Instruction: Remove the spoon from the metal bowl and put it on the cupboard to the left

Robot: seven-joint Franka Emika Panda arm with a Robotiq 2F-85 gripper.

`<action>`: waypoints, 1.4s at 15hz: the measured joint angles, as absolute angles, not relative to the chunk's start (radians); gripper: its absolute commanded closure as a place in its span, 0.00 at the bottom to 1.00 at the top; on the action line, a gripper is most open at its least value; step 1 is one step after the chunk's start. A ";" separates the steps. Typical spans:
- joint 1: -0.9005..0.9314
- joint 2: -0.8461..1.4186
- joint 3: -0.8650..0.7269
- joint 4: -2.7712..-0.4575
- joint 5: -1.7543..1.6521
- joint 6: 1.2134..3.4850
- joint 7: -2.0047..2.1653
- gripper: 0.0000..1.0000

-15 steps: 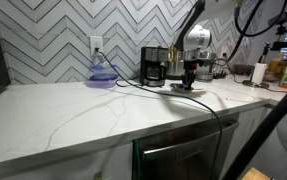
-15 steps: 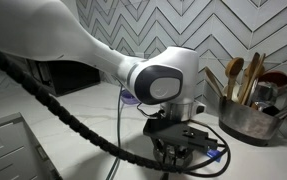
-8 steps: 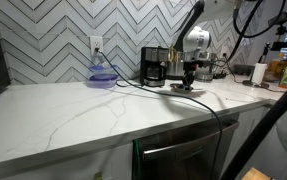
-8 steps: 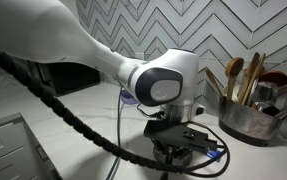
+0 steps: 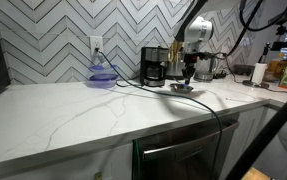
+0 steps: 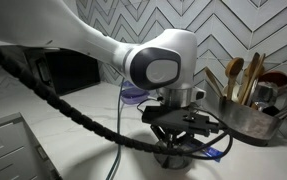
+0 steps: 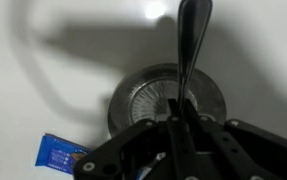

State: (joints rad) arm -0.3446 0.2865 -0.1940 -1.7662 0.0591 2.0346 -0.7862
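Observation:
My gripper [image 7: 178, 125] is shut on the spoon [image 7: 190, 45], a slim dark utensil that sticks out past the jaws over the metal bowl [image 7: 138, 95]. The round, shiny bowl lies right below the jaws on the white countertop. In both exterior views the gripper [image 5: 188, 70] [image 6: 178, 140] hangs a little above the bowl [image 5: 181, 87] [image 6: 168, 160]; the spoon is too small to make out there. The cupboard's white marble-look top [image 5: 73, 115] stretches away from the bowl.
A black coffee maker [image 5: 154, 65] and a purple-blue bowl [image 5: 103, 74] stand by the tiled wall. A pot of upright utensils [image 6: 245, 105] stands near the arm. A blue packet [image 7: 58, 152] lies beside the metal bowl. A black cable [image 5: 218, 115] hangs over the dishwasher front [image 5: 178, 155].
The arm has risen from the bowl; the gripper now sits higher above it, with the spoon in the jaws.

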 measured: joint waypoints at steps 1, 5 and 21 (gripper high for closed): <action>-0.344 0.268 -0.191 -1.768 0.061 2.021 -0.790 0.98; -0.321 0.181 -0.160 -1.806 0.065 1.990 -0.800 0.98; -0.143 -0.077 -0.077 -2.047 0.123 1.993 -0.831 0.93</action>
State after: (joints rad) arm -0.1434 -0.0766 -0.0765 -2.0473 0.1232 1.9935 -0.8309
